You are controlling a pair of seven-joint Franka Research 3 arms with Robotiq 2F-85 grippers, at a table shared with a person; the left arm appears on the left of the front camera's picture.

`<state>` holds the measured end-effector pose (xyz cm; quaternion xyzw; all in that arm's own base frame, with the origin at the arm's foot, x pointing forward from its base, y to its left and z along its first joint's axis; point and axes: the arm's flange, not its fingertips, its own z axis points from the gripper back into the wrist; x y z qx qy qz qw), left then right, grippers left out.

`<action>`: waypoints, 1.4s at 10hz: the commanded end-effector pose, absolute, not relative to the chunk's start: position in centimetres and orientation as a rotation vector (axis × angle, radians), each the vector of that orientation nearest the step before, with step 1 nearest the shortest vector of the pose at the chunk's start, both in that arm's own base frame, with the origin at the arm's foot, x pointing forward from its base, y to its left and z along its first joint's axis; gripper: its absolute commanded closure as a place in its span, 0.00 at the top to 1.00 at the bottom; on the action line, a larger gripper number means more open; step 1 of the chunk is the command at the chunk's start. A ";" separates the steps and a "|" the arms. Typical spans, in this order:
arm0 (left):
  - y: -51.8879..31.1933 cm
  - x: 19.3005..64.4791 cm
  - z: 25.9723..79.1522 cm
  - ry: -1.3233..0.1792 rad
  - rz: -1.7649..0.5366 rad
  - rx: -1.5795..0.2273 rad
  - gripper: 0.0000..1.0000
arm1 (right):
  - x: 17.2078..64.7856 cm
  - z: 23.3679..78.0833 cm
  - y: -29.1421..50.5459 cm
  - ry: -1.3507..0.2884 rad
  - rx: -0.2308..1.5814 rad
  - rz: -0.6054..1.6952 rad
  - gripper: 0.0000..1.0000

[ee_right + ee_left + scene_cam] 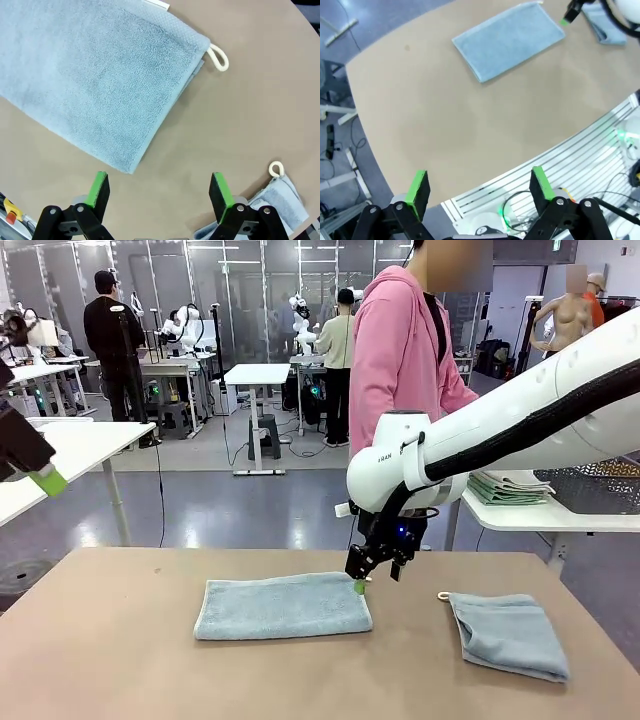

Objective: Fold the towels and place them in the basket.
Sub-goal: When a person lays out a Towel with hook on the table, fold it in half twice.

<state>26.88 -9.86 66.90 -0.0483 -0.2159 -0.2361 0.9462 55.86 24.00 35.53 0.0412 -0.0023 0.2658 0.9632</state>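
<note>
A pale blue-grey towel [283, 606] lies folded into a long rectangle at the middle of the brown table [120, 640]. My right gripper [375, 578] hovers open just above its right end; in the right wrist view that towel [95, 80] and its cream loop [218, 56] lie beyond the open gripper [159, 190]. A second folded towel [510, 635] with a loop [443, 595] lies at the right, also seen at the corner [280, 200]. My left gripper [45, 480] hangs open and empty off the table's left side, looking down at the table from high up [480, 185]. A dark mesh basket [590, 485] sits on a side table, partly behind the right arm.
A person in a pink hoodie [400, 350] stands at the far side. Green folded towels [510, 487] lie on the white side table [540, 515] at the right. Bare tabletop stretches left and in front of the middle towel.
</note>
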 end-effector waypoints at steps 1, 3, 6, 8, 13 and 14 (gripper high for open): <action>-8.3 24.0 71.1 -0.531 -0.569 -0.133 1.00 | 56.4 34.9 24.3 0.005 0.067 0.452 1.00; -8.5 22.4 72.9 -0.525 -0.628 -0.151 1.00 | 57.2 33.9 24.9 0.024 0.034 0.362 1.00; -7.2 19.5 76.1 -0.588 -0.598 -0.144 1.00 | 58.0 31.4 25.2 -0.005 0.047 0.198 1.00; -6.9 18.4 77.2 -0.571 -0.622 -0.152 1.00 | 58.2 30.2 25.4 -0.012 0.051 0.148 1.00; -7.3 18.8 76.7 -0.605 -0.609 -0.145 1.00 | 58.3 28.8 26.9 -0.037 0.050 0.121 1.00; -7.3 18.8 76.7 -0.605 -0.609 -0.145 1.00 | 58.5 28.5 27.2 -0.028 0.050 0.118 1.00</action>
